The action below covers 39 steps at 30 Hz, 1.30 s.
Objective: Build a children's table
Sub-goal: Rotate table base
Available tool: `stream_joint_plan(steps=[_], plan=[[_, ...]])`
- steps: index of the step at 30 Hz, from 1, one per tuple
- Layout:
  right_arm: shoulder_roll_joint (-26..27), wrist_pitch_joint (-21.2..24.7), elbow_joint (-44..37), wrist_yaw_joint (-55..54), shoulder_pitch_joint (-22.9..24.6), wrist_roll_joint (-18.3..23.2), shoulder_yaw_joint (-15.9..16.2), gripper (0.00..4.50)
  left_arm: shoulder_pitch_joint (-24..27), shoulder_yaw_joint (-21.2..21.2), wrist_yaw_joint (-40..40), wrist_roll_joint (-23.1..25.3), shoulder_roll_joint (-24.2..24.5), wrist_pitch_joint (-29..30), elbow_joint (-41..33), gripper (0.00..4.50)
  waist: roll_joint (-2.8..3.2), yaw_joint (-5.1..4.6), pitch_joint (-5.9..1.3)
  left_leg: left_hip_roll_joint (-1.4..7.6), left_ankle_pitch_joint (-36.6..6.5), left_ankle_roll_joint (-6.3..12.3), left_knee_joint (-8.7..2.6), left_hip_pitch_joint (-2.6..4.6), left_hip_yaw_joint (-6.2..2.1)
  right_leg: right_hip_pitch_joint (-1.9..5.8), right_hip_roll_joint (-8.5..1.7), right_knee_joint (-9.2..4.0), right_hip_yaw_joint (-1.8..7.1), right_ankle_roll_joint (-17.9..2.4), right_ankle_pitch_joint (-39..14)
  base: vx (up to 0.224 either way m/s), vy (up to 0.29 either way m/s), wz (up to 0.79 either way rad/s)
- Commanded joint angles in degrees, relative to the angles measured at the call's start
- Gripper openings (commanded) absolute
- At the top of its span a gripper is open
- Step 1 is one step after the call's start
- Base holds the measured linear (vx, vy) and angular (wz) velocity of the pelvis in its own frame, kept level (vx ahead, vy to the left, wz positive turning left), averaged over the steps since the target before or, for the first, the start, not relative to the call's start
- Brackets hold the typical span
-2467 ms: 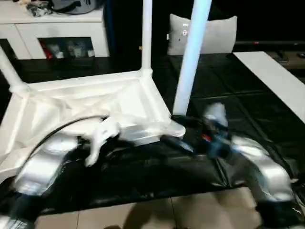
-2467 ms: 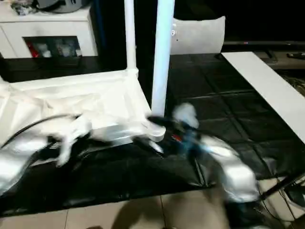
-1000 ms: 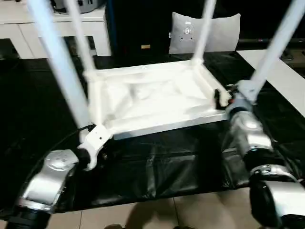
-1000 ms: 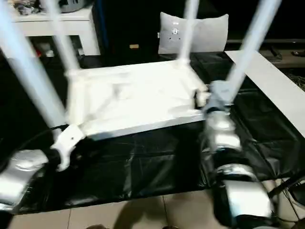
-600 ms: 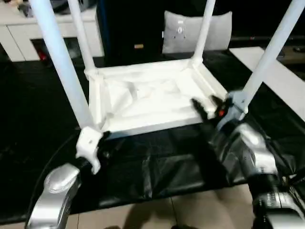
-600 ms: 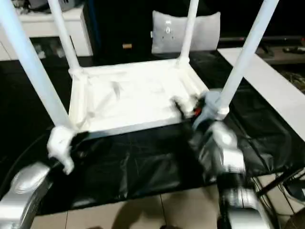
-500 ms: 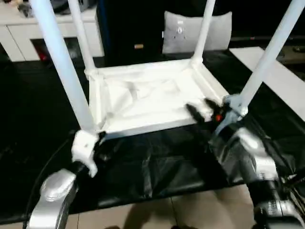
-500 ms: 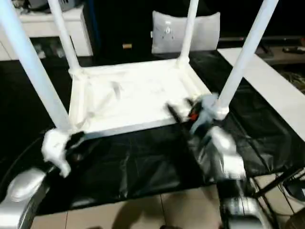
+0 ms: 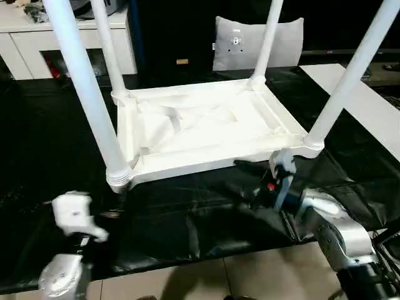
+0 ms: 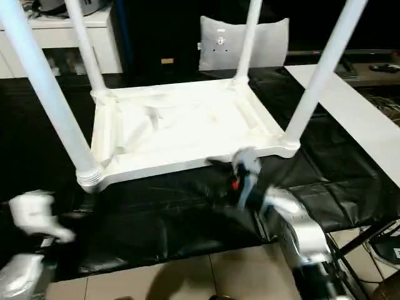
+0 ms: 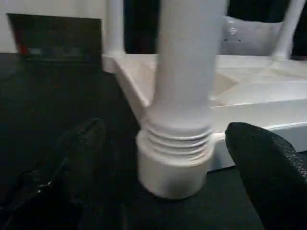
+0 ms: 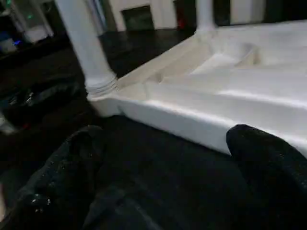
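Presently the tabletop [image 9: 200, 128] lies inverted on the black sheet [image 9: 187, 219], four legs [image 9: 84, 94] socketed; both tools, left tool [image 11: 168, 158] and right tool [image 12: 163, 158], stand spread and empty beside its near edge, so a stray sweep could unseat a leg.

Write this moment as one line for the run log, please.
stage: table upside down on black sheet, four legs standing in corners | left gripper: open, apart from near leg | right gripper: open, holding nothing

All four legs [image 9: 84, 94] run out past the top edge, their upper ends unseen. The left pincer [image 11: 168, 158] is blurred in the right eye view. Items inside the white cabinet [image 9: 28, 37] are too small to tell.
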Motion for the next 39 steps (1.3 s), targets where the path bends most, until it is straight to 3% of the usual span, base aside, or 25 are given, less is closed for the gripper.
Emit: stream_joint_plan(steps=[1,4,7,10,12,14,16,18,21,22,23,24,25,28,29,31,33,34,35,39], plan=[[-0.7,0.5,-1.5,0.7,-0.1,-0.1,0.5,4.5,-1.4,0.1,-0.3,-0.7,0.7,-1.4,2.3,4.46,-0.12,-0.03,-2.88,0.79,-20.6,2.97,-4.11,0.21,-0.63,2.06,-3.28,-7.06,1.74,2.6,-35.0,0.0,0.0,0.0],[-0.8,0.3,-1.4,0.1,-0.5,-1.0,0.6,4.5,-5.0,0.4,-3.1,-2.3,2.4,-2.6,6.4,4.46,-0.08,0.11,-2.91,0.93,-21.7,2.79,-4.31,0.67,-0.74,1.96,-3.47,-7.0,1.82,1.7,-33.9,0.0,0.0,0.0],[-0.4,-0.2,-0.3,-1.9,-1.2,-2.4,0.2,4.5,-8.1,0.6,-7.0,-4.0,4.3,-1.8,9.3,4.46,-0.06,0.08,-2.96,1.29,-22.5,2.07,-4.74,0.63,-0.96,2.13,-3.77,-6.58,2.12,0.5,-32.2,0.0,0.0,0.0],[1.0,0.1,2.5,-4.7,-2.9,-3.5,-0.3,4.5,-14.8,1.6,-11.7,-5.6,8.1,0.4,16.0,4.46,-0.2,0.13,-3.24,1.12,-21.1,1.64,-4.78,0.68,-0.81,2.16,-3.99,-6.06,2.6,-0.8,-30.0,0.0,0.0,0.0],[1.4,0.0,3.6,-6.1,-3.5,-5.0,0.2,4.5,-15.7,-0.3,-11.0,-5.2,8.0,3.6,11.3,4.46,-0.2,0.21,-3.34,1.63,-19.9,1.11,-4.99,0.31,-0.92,2.62,-4.27,-5.2,2.89,-2.4,-27.1,0.0,0.0,0.0],[2.4,-1.7,6.2,-10.4,-4.7,-7.6,0.0,4.5,-17.1,-1.6,-10.5,-5.5,8.0,7.3,7.9,4.46,-0.21,0.36,-3.4,1.86,-19.2,0.72,-4.87,0.57,-0.72,2.36,-4.42,-4.79,3.23,-4.4,-25.1,0.0,0.0,0.0],[3.2,-2.6,11.2,-17.5,-7.1,-12.2,-0.1,4.5,-22.0,-3.4,-14.3,-6.4,9.9,9.8,10.3,4.46,-0.53,0.5,-3.55,1.43,-16.8,0.55,-4.66,0.57,-0.31,2.25,-4.26,-4.46,3.51,-5.9,-23.6,0.0,0.0,0.0],[3.2,-2.1,12.5,-19.7,-7.8,-13.7,0.1,4.5,-23.9,-3.9,-16.3,-7.2,10.6,10.8,11.7,4.46,-0.61,0.67,-3.66,1.15,-15.0,0.08,-4.48,0.46,-0.12,2.31,-4.19,-4.08,3.72,-6.2,-22.5,0.0,0.0,0.0],[3.2,3.2,13.8,-22.6,-9.1,-14.1,-0.3,4.5,-27.3,-4.7,-19.9,-7.8,11.6,12.1,14.5,4.46,-0.78,0.83,-3.67,0.92,-13.6,0.5,-4.31,0.29,0.08,2.62,-4.16,-3.85,3.88,-5.3,-22.6,0.0,0.0,0.0],[3.1,4.2,14.2,-22.9,-9.4,-14.3,-0.2,4.5,-28.2,-5.0,-21.6,-8.1,12.0,12.7,15.0,4.46,-0.71,1.0,-4.11,0.98,-11.3,0.7,-4.12,0.24,0.11,2.82,-4.27,-3.46,3.99,-5.8,-20.4,0.0,0.0,0.0],[3.1,4.2,14.2,-22.9,-9.4,-14.3,-0.2,4.5,-28.2,-5.0,-21.6,-8.1,12.0,12.7,15.0,4.46,-0.71,1.0,-4.11,0.98,-11.3,0.7,-4.12,0.24,0.11,2.82,-4.27,-3.46,3.99,-5.8,-20.4,0.0,0.0,0.0],[2.9,3.6,15.9,-23.6,-10.0,-15.4,0.0,4.5,-28.9,-5.8,-23.9,-8.6,12.2,14.1,14.8,4.46,-0.67,1.27,-4.18,1.3,-8.8,0.91,-4.14,0.08,0.17,2.79,-4.12,-2.75,4.09,-7.4,-15.3,0.0,0.0,0.0],[2.9,2.8,17.5,-24.0,-10.6,-16.2,0.1,4.5,-29.0,-6.5,-25.5,-9.1,12.4,15.5,14.0,4.46,-0.77,1.42,-4.22,1.4,-8.7,0.78,-4.12,0.21,0.27,2.7,-4.09,-2.54,4.06,-8.2,-14.0,0.0,0.0,0.0],[3.3,1.0,21.6,-24.7,-11.9,-17.7,0.0,4.5,-29.4,-8.5,-28.8,-10.5,13.2,18.7,12.6,4.46,-0.5,1.74,-4.05,1.44,-10.5,0.09,-4.2,0.52,0.41,2.57,-4.16,-2.52,4.11,-9.4,-14.7,0.0,0.0,0.0],[3.3,1.0,21.6,-24.7,-11.9,-17.7,0.0,4.5,-29.4,-8.5,-28.8,-10.5,13.2,18.7,12.6,4.46,-0.5,1.74,-4.05,1.44,-10.5,0.09,-4.2,0.52,0.41,2.57,-4.16,-2.52,4.11,-9.4,-14.7,0.0,0.0,0.0],[4.3,-1.4,26.3,-25.7,-14.0,-18.5,-0.1,4.5,-27.1,-13.6,-34.9,-11.3,14.8,22.5,7.6,4.46,-0.56,1.63,-3.87,1.55,-12.6,-0.43,-4.45,0.42,0.22,2.71,-4.45,-2.81,4.13,-8.8,-18.2,0.0,0.0,0.0],[4.6,-1.8,27.4,-25.8,-14.7,-18.4,-0.1,4.5,-26.5,-15.0,-36.6,-11.9,15.1,23.8,6.1,4.46,-0.63,1.58,-3.78,1.57,-13.0,-0.46,-4.38,0.6,0.38,2.51,-4.33,-2.98,4.26,-8.8,-18.8,0.0,0.0,0.0],[4.9,-2.2,28.0,-26.0,-15.1,-18.4,-0.1,4.5,-26.2,-15.5,-37.3,-12.3,15.1,24.6,5.2,4.46,-0.59,1.5,-3.74,1.52,-13.1,-0.46,-4.41,0.5,0.36,2.62,-4.31,-2.96,4.3,-8.6,-19.0,0.0,0.0,0.0],[5.3,-2.8,28.9,-26.1,-15.8,-18.5,0.1,4.5,-25.8,-16.5,-38.3,-12.9,15.2,25.9,3.8,4.46,-1.0,1.38,-3.69,1.45,-13.1,-0.38,-4.49,0.23,0.31,2.84,-4.29,-3.05,4.22,-8.0,-20.2,0.0,0.0,0.0],[7.0,-4.7,31.7,-25.2,-18.4,-18.8,0.8,4.5,-25.0,-20.0,-41.1,-15.3,15.4,30.9,-1.4,4.46,-1.07,1.08,-3.53,1.4,-13.9,-0.44,-4.39,0.24,0.34,2.63,-4.28,-3.35,4.25,-7.1,-23.6,0.0,0.0,0.0]])
